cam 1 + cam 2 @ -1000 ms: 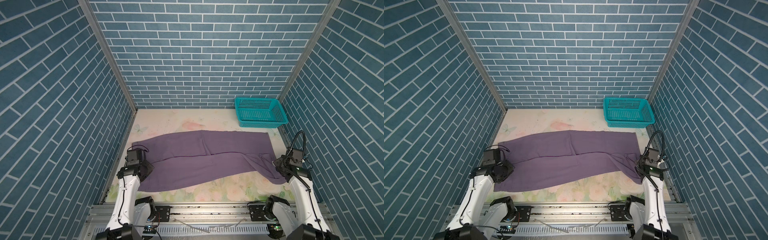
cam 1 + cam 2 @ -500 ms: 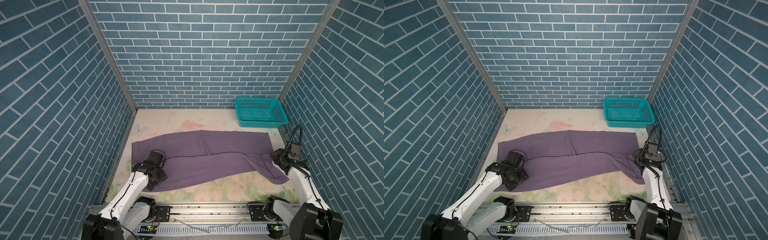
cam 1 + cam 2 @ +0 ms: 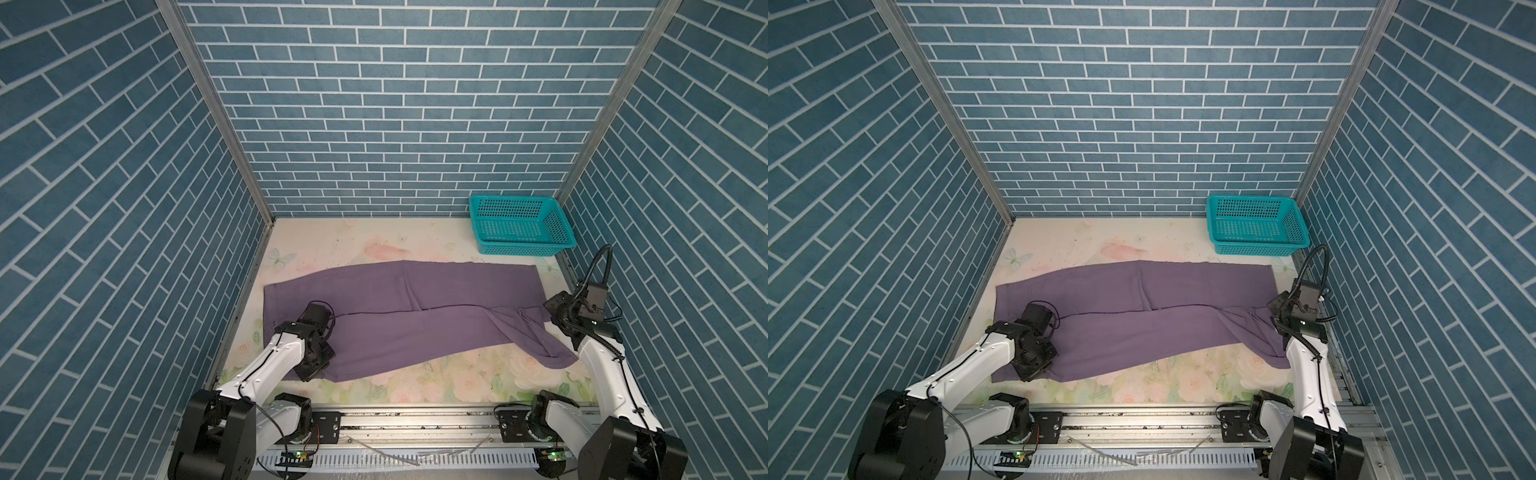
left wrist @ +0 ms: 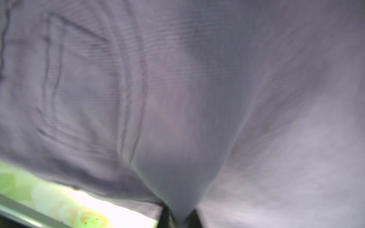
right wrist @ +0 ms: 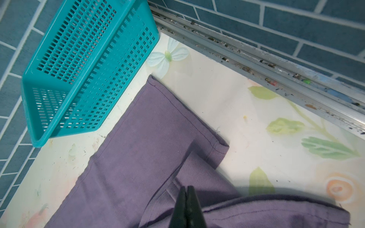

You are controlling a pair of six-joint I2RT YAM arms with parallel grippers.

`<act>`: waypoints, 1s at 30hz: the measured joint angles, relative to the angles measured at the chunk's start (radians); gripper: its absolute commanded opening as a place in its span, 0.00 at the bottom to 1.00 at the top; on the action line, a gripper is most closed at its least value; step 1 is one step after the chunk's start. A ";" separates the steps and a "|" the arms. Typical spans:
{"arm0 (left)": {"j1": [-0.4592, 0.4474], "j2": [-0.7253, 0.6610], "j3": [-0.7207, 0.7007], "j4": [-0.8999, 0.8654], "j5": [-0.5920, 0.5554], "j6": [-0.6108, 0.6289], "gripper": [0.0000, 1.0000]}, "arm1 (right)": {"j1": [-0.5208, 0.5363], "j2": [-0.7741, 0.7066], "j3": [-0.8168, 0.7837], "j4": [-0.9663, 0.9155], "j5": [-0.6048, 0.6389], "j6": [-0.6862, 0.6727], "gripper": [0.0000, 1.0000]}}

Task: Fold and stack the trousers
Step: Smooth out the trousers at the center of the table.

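The mauve trousers (image 3: 415,316) (image 3: 1142,316) lie spread across the table, waist end at the left and legs running right. My left gripper (image 3: 316,368) (image 3: 1034,370) is low over the near left corner. In the left wrist view a pinch of cloth (image 4: 177,158) is drawn up between its shut fingers (image 4: 165,217). My right gripper (image 3: 550,309) (image 3: 1277,309) (image 5: 186,189) is shut above the near leg's end by the right wall, and the cloth lies on the table beneath it. The far leg's hem (image 5: 177,110) lies flat.
A teal perforated basket (image 3: 519,226) (image 3: 1254,224) (image 5: 88,69) stands in the far right corner, just beyond the far leg's hem. Brick-patterned walls enclose three sides. A metal rail (image 3: 415,419) runs along the front edge.
The left arm moved from the table's left edge inward and nearer, opened, then shut on the cloth. The right gripper shifted slightly away from the front, still shut.
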 measured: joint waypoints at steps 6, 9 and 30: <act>0.347 -0.088 0.001 -0.005 0.159 0.113 0.00 | 0.000 0.029 0.020 0.002 0.001 -0.009 0.00; 0.450 -0.139 0.044 -0.059 0.197 0.164 0.00 | 0.000 0.035 0.020 0.002 0.005 -0.025 0.00; 0.740 -0.095 0.165 -0.156 0.314 0.311 0.00 | 0.280 0.448 0.086 -0.138 -0.036 -0.184 0.45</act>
